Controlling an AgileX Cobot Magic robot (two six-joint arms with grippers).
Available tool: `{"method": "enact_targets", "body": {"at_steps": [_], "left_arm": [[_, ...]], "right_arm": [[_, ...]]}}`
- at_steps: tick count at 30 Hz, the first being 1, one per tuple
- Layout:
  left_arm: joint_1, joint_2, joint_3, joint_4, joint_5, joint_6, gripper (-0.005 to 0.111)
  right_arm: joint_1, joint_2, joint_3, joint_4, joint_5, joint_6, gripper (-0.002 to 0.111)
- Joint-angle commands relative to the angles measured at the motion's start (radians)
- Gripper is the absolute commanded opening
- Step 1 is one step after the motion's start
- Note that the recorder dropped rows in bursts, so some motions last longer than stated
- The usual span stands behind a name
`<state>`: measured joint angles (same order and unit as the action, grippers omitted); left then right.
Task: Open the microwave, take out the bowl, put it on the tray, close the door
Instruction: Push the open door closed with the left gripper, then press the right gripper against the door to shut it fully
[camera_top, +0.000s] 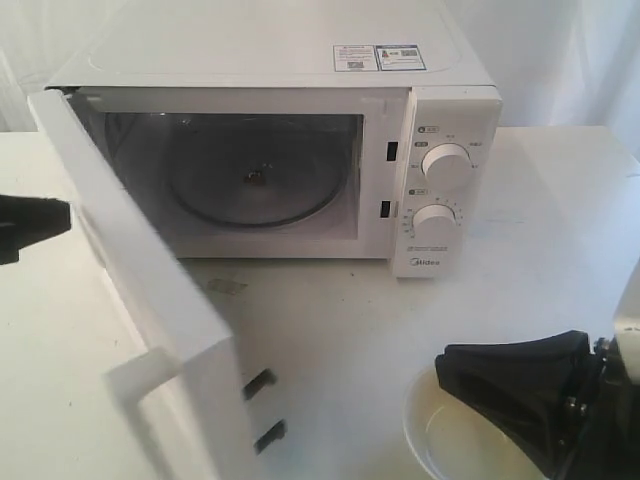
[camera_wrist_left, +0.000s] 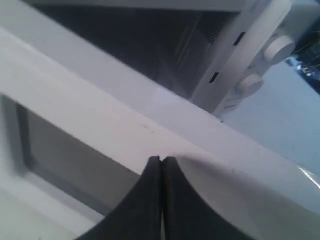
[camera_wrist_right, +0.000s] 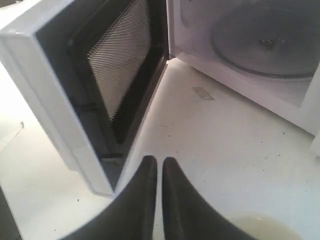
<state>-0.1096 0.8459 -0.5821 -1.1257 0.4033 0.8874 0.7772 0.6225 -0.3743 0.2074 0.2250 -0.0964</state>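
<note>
Nearest me, by the tabletop's (camera_top: 340, 330) front right corner, the bowl (camera_top: 470, 445) sat under the right gripper (camera_wrist_right: 160, 167), whose fingers were pressed almost together, well above its rim. Further left, the left gripper (camera_wrist_left: 161, 162) was pinched closed beside the wide-open door (camera_top: 150, 290). The microwave (camera_top: 440, 120) stood at the back.

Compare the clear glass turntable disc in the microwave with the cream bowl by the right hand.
The clear glass turntable disc lies inside the open white microwave; the glossy cream round bowl is outside, over the white table. The disc is flat and see-through; the bowl is deep and opaque. The disc lies untouched; the black right hand partly covers the bowl. Both are round.
</note>
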Motion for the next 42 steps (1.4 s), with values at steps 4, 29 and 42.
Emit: {"method": "enact_targets", "body": {"at_steps": [4, 29, 42], "left_arm": [[-0.003, 0.126, -0.061, -0.325, 0.118, 0.359, 0.0], [-0.003, 0.226, -0.089, -0.363, 0.226, 0.452, 0.0], [-0.003, 0.226, -0.056, -0.324, 0.14, 0.435, 0.0]], "right_arm": [[0.002, -0.003, 0.017, 0.006, -0.084, -0.008, 0.004], [0.11, 0.195, 0.016, 0.029, -0.393, 0.102, 0.004], [0.312, 0.67, -0.057, 0.153, -1.026, 0.005, 0.0]]}}
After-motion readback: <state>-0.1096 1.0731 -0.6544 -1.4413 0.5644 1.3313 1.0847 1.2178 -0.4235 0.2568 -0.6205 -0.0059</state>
